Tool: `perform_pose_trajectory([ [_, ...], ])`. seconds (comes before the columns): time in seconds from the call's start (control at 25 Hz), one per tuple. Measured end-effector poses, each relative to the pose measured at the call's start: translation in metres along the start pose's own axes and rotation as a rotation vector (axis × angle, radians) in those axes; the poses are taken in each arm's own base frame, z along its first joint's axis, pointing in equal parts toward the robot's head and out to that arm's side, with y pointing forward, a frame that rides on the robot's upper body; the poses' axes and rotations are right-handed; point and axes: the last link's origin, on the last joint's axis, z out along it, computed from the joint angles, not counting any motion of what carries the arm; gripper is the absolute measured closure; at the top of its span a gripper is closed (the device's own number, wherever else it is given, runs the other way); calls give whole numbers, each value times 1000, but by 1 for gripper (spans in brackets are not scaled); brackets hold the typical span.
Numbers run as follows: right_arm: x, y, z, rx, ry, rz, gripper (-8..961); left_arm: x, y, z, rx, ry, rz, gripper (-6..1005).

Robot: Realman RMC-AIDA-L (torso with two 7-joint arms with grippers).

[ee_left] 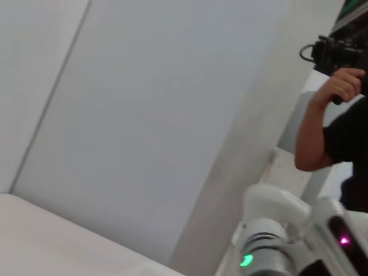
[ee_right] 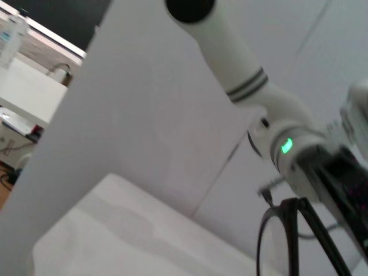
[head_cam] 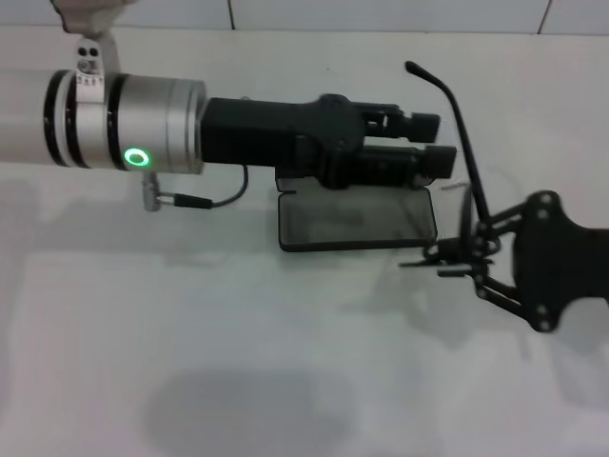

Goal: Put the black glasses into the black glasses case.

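The black glasses case [head_cam: 357, 221] lies open on the white table, grey lining up, its lid edge under my left arm. My left gripper [head_cam: 433, 140] reaches in from the left and hovers over the case's rear edge. My right gripper [head_cam: 463, 252] is just right of the case, shut on the black glasses [head_cam: 466, 152]. One slim temple arm sticks up and away toward the wall. The rim and a lens of the glasses also show in the right wrist view [ee_right: 293, 236]. The left wrist view shows neither thing.
A black cable with a metal plug [head_cam: 181, 200] hangs from my left wrist over the table [head_cam: 238, 362]. A tiled wall [head_cam: 381, 14] bounds the far edge. A person's arm [ee_left: 313, 138] shows far off in the left wrist view.
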Motion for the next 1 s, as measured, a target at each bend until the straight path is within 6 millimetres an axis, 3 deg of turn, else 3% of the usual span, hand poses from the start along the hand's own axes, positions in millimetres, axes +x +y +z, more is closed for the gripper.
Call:
perform_pose_trajectory([
  [0.2, -15, 9, -14, 37, -103, -67, 841, -3, -6, -4, 47, -16, -7, 387],
  [0.48, -27, 16, -16, 63, -243, -129, 841, -7, -12, 5, 81, -32, 3, 387],
  [0.72, -34, 20, -3, -44, -335, -1, 840, -4, -21, 14, 165, 82, 101, 387],
  [1.0, -23, 10, 14, -65, -349, 164, 840, -7, -18, 24, 143, 101, 167, 386],
])
